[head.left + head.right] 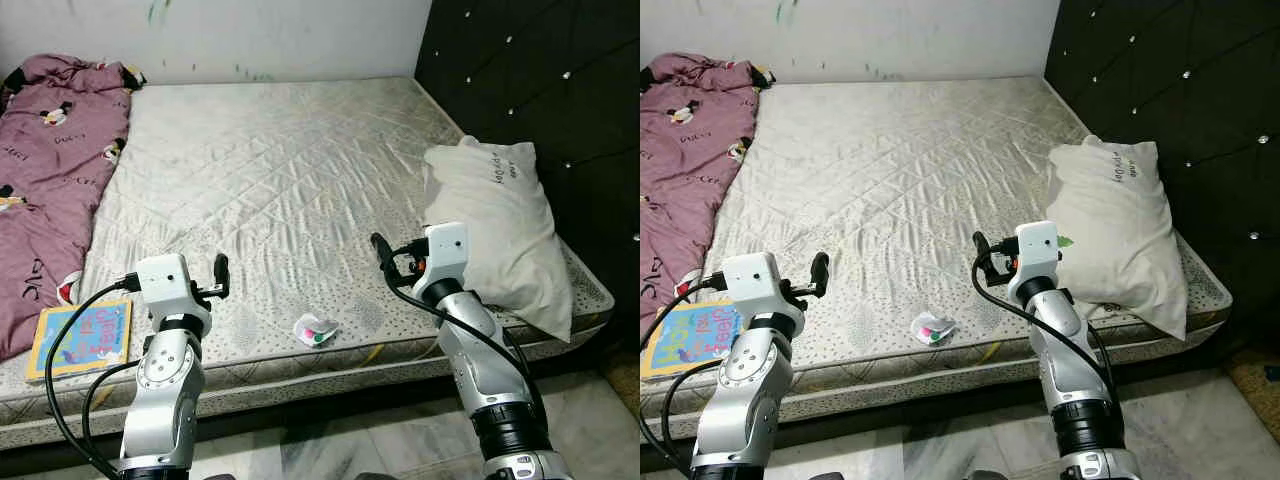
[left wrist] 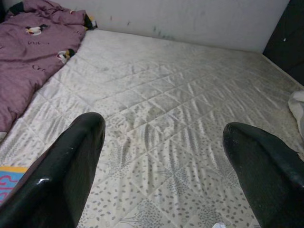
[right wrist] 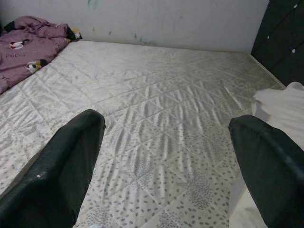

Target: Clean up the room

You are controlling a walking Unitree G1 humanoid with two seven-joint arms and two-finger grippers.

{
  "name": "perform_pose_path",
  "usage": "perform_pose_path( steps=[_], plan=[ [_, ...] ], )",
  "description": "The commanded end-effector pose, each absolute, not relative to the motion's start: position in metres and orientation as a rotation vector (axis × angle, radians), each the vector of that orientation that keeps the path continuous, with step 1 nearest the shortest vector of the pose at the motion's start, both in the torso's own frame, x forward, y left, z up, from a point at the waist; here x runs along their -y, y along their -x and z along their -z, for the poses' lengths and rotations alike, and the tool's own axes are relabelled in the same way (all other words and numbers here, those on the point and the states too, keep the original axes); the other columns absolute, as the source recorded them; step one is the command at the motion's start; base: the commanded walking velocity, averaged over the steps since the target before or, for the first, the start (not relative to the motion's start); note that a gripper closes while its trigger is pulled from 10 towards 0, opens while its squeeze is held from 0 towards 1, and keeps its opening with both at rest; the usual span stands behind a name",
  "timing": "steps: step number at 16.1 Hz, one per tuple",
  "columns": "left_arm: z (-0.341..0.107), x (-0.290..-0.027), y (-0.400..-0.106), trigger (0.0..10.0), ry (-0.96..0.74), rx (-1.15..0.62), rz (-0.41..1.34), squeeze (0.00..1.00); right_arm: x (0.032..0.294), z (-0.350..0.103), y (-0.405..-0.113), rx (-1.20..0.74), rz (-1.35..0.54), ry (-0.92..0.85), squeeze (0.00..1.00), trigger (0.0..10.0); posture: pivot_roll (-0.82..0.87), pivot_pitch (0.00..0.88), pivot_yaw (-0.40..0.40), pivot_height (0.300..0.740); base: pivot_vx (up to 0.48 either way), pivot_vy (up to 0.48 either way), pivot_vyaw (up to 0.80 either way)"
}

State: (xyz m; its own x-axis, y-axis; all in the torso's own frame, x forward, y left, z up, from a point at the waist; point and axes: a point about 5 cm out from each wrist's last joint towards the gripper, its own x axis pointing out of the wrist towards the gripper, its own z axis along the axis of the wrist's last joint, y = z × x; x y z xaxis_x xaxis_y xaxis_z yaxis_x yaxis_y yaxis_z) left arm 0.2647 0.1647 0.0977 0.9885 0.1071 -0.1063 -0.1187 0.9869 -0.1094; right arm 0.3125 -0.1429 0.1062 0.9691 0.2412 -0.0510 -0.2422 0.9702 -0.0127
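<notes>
- Quilted mattress [image 1: 280,180] spans the bed, dark headboard [image 1: 540,80] at its right.
- Left claw [image 2: 161,156] and right claw [image 3: 166,156] hover spread wide, holding nothing.
- Crumpled wrapper [image 1: 315,329] lies between them near the edge; pillow [image 1: 495,230], book [image 1: 82,337], purple blanket [image 1: 50,170] around.

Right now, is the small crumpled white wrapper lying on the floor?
No, the small crumpled white wrapper lies on the quilted grey mattress near its front edge, between the two arms.
</notes>
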Motion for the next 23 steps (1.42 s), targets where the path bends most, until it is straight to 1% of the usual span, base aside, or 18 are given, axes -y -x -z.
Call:
perform_pose_path(
  steps=[1, 23],
  plan=[
    [-0.0969, -0.1653, -0.2637, 10.0, 0.118, -0.111, -0.121, 0.00, 0.1450, -0.1093, -0.3129, -0.041, -0.243, 0.018, 0.00, 10.0, -0.01, 0.011, -0.032, 0.740, 0.000, 0.000, 0.00],
    [-0.0973, -0.1665, -0.2646, 10.0, 0.130, -0.124, -0.141, 0.00, 0.1438, -0.1108, -0.3140, -0.041, -0.259, 0.008, 0.00, 10.0, -0.02, 0.028, -0.034, 0.740, 0.000, 0.000, 0.00]
  ],
)
